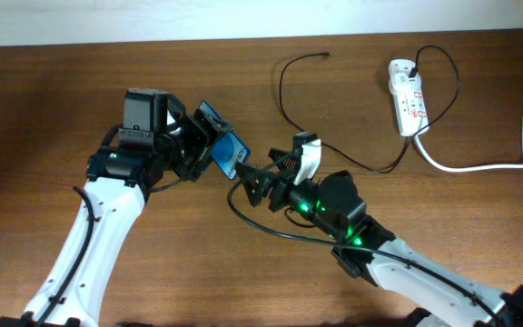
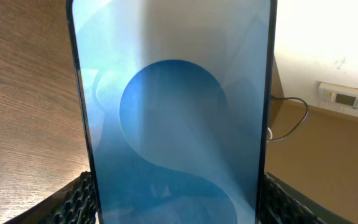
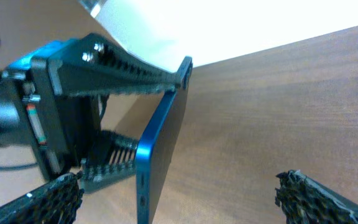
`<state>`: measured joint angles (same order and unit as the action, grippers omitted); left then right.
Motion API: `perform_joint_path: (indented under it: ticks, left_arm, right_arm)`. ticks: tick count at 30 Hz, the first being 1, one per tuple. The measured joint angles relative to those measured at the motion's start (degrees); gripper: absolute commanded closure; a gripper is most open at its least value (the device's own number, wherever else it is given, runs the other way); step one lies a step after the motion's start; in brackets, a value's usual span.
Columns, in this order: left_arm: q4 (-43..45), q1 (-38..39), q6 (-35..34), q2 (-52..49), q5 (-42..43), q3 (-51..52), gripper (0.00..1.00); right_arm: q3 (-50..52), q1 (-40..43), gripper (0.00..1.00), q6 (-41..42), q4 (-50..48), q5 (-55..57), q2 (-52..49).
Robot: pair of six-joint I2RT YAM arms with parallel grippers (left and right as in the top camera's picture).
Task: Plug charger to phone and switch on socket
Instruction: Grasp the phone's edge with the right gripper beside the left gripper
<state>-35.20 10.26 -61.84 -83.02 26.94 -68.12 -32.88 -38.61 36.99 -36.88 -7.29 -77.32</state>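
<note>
now the phone (image 1: 229, 150) sits clamped edgewise in the left hand (image 1: 202, 145).

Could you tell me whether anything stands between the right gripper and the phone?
Nothing visible does: the open right gripper faces the edge of the phone, held up by the left gripper, with only bare air between.

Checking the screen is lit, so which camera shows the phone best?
Left wrist: the phone fills the frame, blue screen facing the camera. Overhead shows it small and tilted; right wrist shows only its thin edge.
</note>
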Motion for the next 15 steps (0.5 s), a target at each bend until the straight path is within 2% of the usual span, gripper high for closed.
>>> perform_joint_path:
  ticks: [6,15]
  left_arm:
    - [0.17,0.0,-0.17,0.0,-0.02,0.0,0.51]
    - [0.17,0.0,-0.17,0.0,-0.02,0.0,0.51]
  right_arm:
    - [-0.24,-0.07,0.04,2.03,-9.94,1.31,-7.19]
    - [-0.59,-0.07,0.05,3.78,-11.8,1.46,-8.79]
